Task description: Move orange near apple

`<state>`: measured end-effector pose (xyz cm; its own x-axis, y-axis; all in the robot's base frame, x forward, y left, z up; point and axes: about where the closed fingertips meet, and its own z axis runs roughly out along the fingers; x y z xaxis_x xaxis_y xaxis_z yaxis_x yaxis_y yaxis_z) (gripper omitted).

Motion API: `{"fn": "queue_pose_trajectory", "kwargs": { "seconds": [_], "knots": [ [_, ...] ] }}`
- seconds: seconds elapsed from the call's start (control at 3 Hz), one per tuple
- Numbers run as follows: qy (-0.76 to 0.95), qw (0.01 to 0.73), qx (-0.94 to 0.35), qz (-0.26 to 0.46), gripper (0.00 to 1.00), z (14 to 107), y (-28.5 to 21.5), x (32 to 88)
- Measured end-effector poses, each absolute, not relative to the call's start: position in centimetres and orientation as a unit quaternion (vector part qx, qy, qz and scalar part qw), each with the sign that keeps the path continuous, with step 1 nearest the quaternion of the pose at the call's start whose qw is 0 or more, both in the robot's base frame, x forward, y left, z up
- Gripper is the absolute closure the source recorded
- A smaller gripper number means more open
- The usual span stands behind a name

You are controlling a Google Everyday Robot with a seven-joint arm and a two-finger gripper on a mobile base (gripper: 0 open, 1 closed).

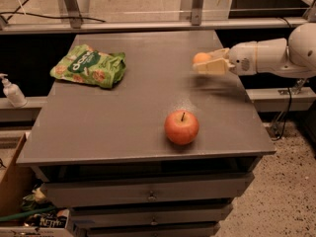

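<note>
Orange (201,57) round | clamped in end effector (203,63) over table (123,127) right side | apple (181,127) stem-up

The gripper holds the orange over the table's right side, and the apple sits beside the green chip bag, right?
No. In the camera view the apple sits near the table's front edge, well apart from the green chip bag at the back left. The gripper does hold the orange over the right side.
</note>
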<state>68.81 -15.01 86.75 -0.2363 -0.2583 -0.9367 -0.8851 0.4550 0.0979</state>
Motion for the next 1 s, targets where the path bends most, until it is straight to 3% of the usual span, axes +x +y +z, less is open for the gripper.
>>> {"fn": "queue_pose_trajectory", "kwargs": {
  "seconds": [1.0],
  "knots": [
    [0.686,0.384,-0.467,0.405,1.00,87.3,-15.6,56.1]
  ]
}}
